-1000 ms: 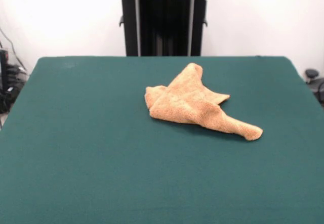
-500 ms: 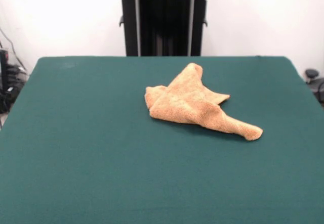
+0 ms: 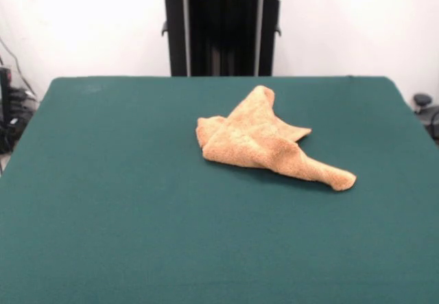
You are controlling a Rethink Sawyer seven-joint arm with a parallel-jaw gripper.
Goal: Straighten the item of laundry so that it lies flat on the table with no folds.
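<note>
The orange-tan terry towel lies crumpled on the dark green table, a little right of centre in the front view. It is bunched into a rough star shape: one point reaches toward the pedestal, one long folded tail runs to the near right, and a thick folded lump sits at its left. Its woven bands do not show. The gripper and the arm are out of view.
The black pedestal stands behind the table's far edge, with a red and black base at the top. Cables and dark equipment sit off the table's left side, and a dark object off its right.
</note>
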